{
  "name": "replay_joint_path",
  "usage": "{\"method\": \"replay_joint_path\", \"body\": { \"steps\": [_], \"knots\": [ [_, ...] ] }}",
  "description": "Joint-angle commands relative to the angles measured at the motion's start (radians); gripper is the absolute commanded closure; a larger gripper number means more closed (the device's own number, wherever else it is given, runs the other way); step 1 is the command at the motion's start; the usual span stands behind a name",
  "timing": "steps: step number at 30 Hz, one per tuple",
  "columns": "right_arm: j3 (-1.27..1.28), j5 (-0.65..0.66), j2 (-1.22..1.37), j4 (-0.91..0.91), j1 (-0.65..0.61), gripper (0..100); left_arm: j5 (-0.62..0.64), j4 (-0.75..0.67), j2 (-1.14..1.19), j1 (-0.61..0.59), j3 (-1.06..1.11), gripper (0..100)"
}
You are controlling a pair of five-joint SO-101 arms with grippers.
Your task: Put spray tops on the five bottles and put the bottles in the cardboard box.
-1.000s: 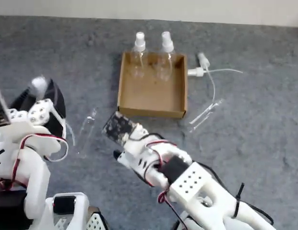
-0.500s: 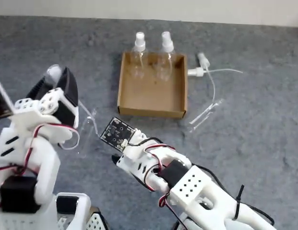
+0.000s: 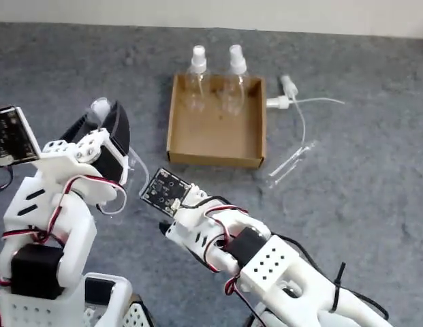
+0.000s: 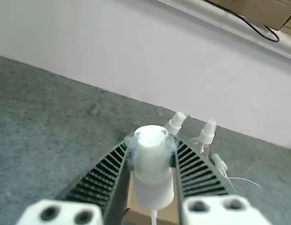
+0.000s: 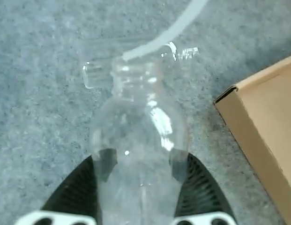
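- Grey carpet-like surface (image 3: 361, 177) is carrying everything; a pale wall is running along its far edge.
- Cardboard box (image 3: 214, 139) is sitting at 12 o'clock from the middle of the high view, open side up.
- One capped bottle (image 3: 196, 88) and a second capped bottle (image 3: 234, 92) are lying side by side in the box, their white tops poking past its far wall. Judging from this, two of five are done.
- Left end effector (image 4: 151, 145) is pinching a white spray top (image 4: 152, 164) between narrow jaws, held up off the surface at 9 o'clock from the box.
- Right end effector (image 5: 141, 163) is gripping a clear bottle (image 5: 138, 126) around its body, neck open and uncapped, at 7 o'clock from the box.
- Dip tube (image 5: 168, 28) of the spray top is reaching the bottle's mouth; I cannot tell whether the tip is inside yet.
- Likely step in hand: feeding the tube into bottle three, then seating the top.
- Two loose spray tops (image 3: 287, 84) (image 3: 278, 103) are lying at 2 o'clock just beside the box, tubes trailing away.
- Remaining, as I am judging it: finishing this bottle, boxing it, then two more. The other uncapped bottles are too clear against the surface to place.
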Motion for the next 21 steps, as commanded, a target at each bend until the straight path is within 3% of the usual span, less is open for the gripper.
{"method": "replay_joint_path", "body": {
  "steps": [1,10,16,21],
  "knots": [
    [-0.007,-0.011,-0.036,-0.03,-0.005,99.5,0.009,-0.015,0.001,0.025,-0.004,100],
    [-0.012,-0.104,-0.036,-0.03,-0.001,99.5,0.008,-0.012,0.007,0.025,-0.077,100],
    [-0.016,-0.109,-0.038,-0.031,0.002,99.5,-0.032,0.031,0.001,0.027,0.048,100],
    [-0.036,-0.155,-0.105,-0.139,0.016,99.5,-0.077,0.037,0.001,0.027,0.127,100]
  ]
}}
